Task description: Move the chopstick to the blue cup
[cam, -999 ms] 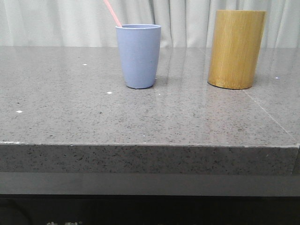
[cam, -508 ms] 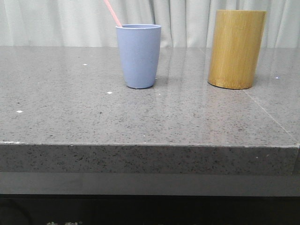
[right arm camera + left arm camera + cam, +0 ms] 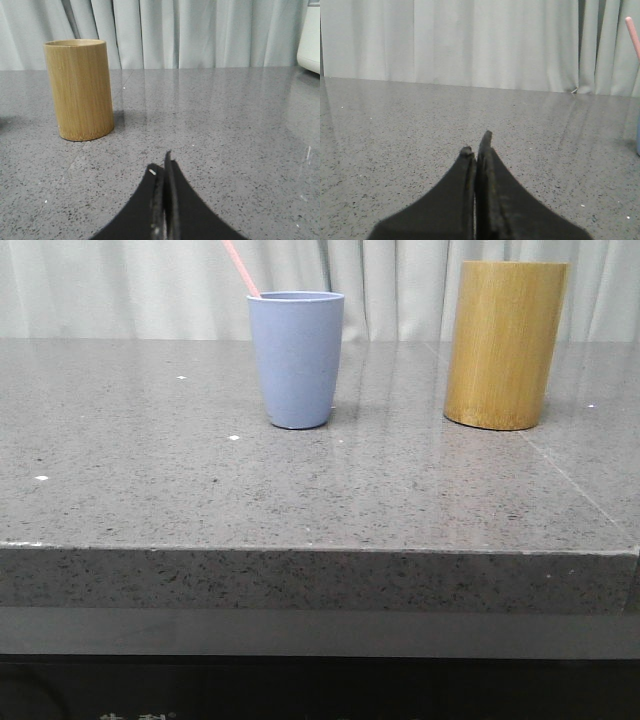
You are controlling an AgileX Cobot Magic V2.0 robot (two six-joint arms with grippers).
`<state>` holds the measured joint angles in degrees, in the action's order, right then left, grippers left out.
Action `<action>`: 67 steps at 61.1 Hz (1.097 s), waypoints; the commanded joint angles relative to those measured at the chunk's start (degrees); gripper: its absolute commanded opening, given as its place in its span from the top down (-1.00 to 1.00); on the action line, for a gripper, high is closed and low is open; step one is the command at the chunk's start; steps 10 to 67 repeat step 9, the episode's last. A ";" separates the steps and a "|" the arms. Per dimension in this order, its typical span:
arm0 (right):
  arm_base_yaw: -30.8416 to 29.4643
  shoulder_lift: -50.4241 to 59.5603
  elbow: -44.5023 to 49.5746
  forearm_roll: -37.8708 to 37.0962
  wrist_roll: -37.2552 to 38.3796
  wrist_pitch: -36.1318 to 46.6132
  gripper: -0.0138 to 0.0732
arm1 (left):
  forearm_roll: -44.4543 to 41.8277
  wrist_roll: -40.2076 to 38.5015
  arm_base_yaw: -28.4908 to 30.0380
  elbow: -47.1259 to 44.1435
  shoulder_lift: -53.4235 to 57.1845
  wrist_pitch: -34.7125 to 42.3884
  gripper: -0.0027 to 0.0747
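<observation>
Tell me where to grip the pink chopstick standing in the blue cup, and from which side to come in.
Grip the chopstick on the bare shaft above the blue cup rim, the only exposed part. It leans up toward the robot's left, so come from above on that side, fingers closing across the thin shaft, then pull along its tilt. Both tools are shut now and would need opening first.

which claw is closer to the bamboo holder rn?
Right, probably. The right claw faces the bamboo holder with bare table between. The left claw sees the chopstick and the edge of the blue cup, no holder.
</observation>
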<state>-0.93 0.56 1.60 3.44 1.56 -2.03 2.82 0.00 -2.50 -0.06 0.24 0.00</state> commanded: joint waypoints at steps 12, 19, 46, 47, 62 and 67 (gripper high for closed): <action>-0.32 1.24 -0.27 -0.54 -0.10 4.96 0.84 | -0.07 -0.49 -0.02 -0.54 1.43 4.56 0.98; -0.32 1.24 -0.27 -0.54 -0.10 4.96 0.84 | -0.07 -0.49 -0.02 -0.54 1.43 4.56 0.98; -0.32 1.24 -0.27 -0.54 -0.10 4.96 0.84 | -0.07 -0.49 -0.02 -0.54 1.43 4.56 0.98; -0.32 1.24 -0.27 -0.54 -0.10 4.96 0.84 | -0.07 -0.49 -0.02 -0.54 1.43 4.56 0.98; -0.32 1.24 -0.27 -0.54 -0.10 4.96 0.84 | -0.07 -0.49 -0.02 -0.54 1.43 4.56 0.98; -0.32 1.24 -0.27 -0.54 -0.10 4.96 0.84 | -0.07 -0.49 -0.02 -0.54 1.43 4.56 0.98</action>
